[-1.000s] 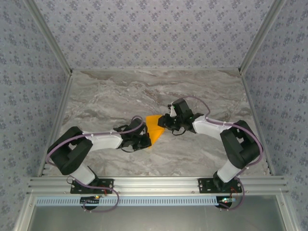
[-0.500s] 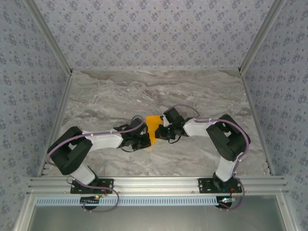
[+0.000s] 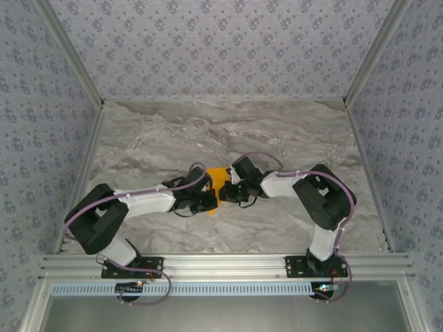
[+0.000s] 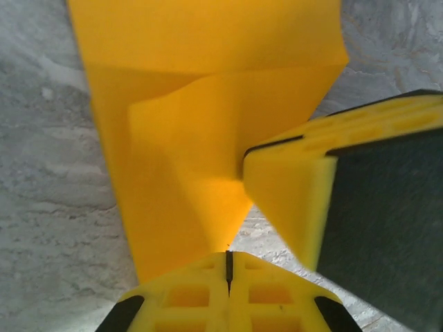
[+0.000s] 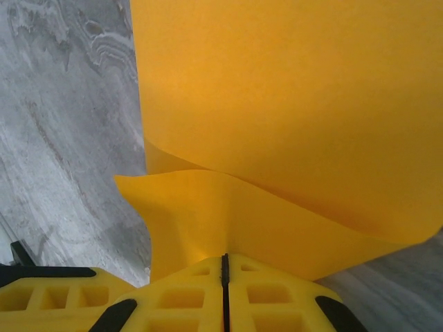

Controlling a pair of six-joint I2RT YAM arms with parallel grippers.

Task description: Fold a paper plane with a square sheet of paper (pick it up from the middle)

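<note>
Left gripper (image 4: pixel 228 261) pinches the square sheet of paper (image 3: pixel 218 177), jaws shut, right gripper still part open; it buckles between them.

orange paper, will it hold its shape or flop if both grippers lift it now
Probably floppy: the orange paper bows and buckles between the left gripper and the right gripper, the left shut on its edge, the right still part open. Likely very light, since it looks like a thin sheet. It may crease or tear if the grippers pull apart.
</note>
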